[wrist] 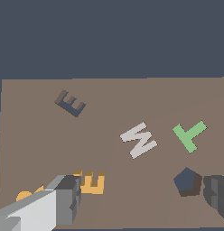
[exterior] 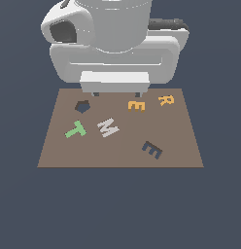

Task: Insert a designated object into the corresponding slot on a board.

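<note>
The small flat orange letter E lies on the large brown board, toward its far side. In the wrist view the E lies just beside one finger. The dark E-shaped slot is in the board toward the exterior view's right and near edge; it also shows in the wrist view. My gripper hangs open and empty over the board's far edge, with the fingers wide apart. In the wrist view the gripper has its other finger at the frame edge.
An orange letter R lies beyond the E toward the exterior view's right. A white M and a green T lie on the board. A dark pentagon hole sits near the far left corner in the exterior view.
</note>
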Available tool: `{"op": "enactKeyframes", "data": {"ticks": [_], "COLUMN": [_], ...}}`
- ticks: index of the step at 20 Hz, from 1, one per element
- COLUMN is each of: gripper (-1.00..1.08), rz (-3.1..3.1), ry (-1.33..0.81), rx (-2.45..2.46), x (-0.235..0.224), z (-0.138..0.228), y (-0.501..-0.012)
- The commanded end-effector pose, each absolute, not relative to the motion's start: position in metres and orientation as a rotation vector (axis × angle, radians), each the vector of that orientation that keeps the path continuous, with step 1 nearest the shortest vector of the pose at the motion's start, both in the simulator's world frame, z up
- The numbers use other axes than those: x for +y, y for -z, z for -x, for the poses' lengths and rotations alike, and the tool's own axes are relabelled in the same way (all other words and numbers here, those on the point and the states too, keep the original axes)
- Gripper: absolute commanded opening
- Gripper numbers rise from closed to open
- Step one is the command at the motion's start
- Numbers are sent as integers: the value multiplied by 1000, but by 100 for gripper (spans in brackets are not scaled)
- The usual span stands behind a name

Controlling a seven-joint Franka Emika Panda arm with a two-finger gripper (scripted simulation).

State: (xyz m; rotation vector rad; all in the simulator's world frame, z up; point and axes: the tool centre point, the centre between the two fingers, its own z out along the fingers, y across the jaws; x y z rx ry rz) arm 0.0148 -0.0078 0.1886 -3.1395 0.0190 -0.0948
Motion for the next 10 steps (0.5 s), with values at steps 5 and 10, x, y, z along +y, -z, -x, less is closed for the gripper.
{"op": "enactKeyframes", "data": {"ticks": [5, 10], "gripper": [100, 100], "rz": [3140, 3138], "ry": [94, 92], "rx": [-1, -80], "x": [-7, -3], "z": [-15, -15], "y": [-187, -183]}}
